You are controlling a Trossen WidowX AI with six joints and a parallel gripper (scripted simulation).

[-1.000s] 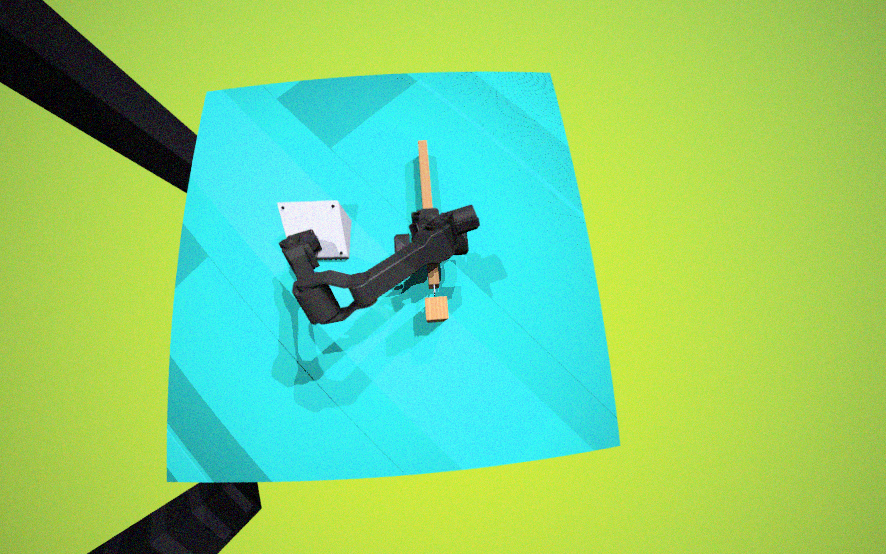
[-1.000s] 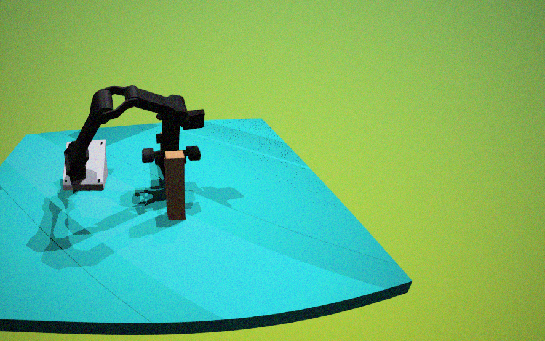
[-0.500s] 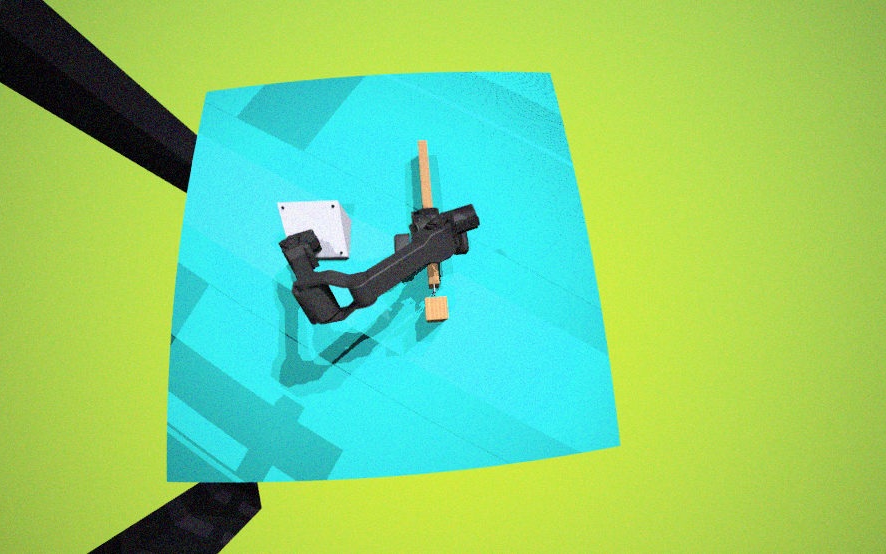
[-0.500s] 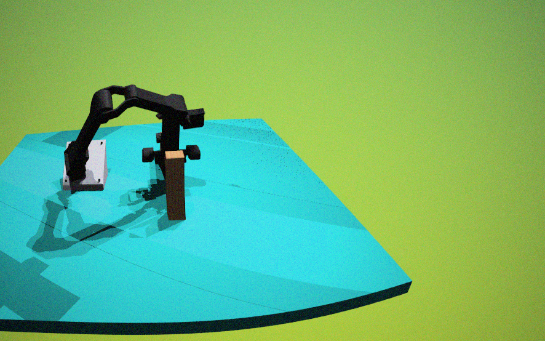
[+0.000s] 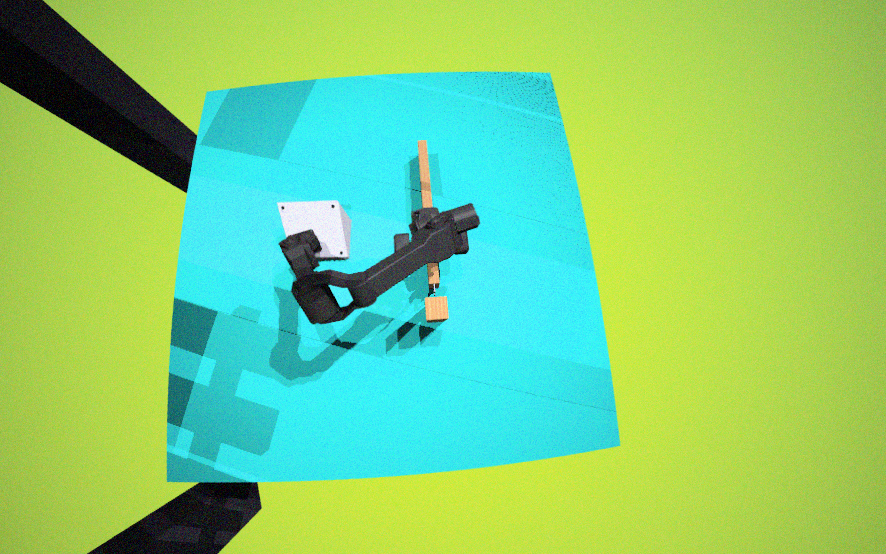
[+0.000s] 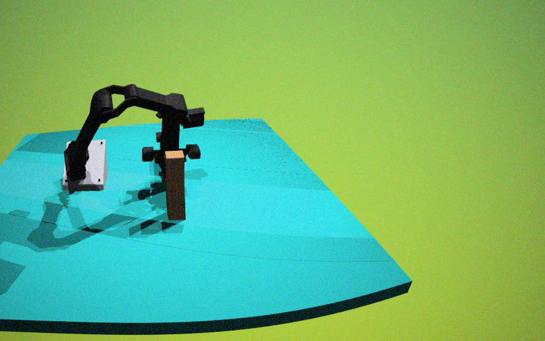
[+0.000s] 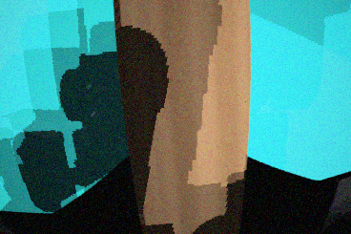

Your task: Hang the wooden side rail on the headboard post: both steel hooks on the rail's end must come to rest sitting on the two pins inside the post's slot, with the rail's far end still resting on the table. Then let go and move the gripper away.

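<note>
One wooden side rail (image 5: 424,172) (image 7: 191,75) shows from above, running lengthwise under the gripper (image 5: 427,223) (image 6: 170,159) (image 7: 175,154), which covers its middle part. Its long portion stretches out past the gripper toward the upper part of the top view, while a short portion comes out on the opposite side. Just beyond that short end stands the headboard post (image 5: 436,309) (image 6: 175,186), with a narrow gap between its top and the wood of the rail. Small dark and bright metal pieces (image 5: 432,291) show in this gap, too small to tell whether they sit on the pins. Off to one side of the gripper, the arm (image 5: 391,271) (image 6: 147,98) bends back to a white base plate (image 5: 295,214) (image 6: 96,159) on the blue table (image 5: 501,357) (image 6: 266,287).

From the exterior, the post stands upright on the table, in front of the gripper, and hides most of what the fingers have. The arm arches over and drops down to the gripper behind the post. The rail's far end cannot be made out here.

Close up in the wrist view, the rail passes lengthwise between the gripper's dark fingers, which are closed on it from both sides. Dark shadows fall across the wood and onto the table beside it.
</note>
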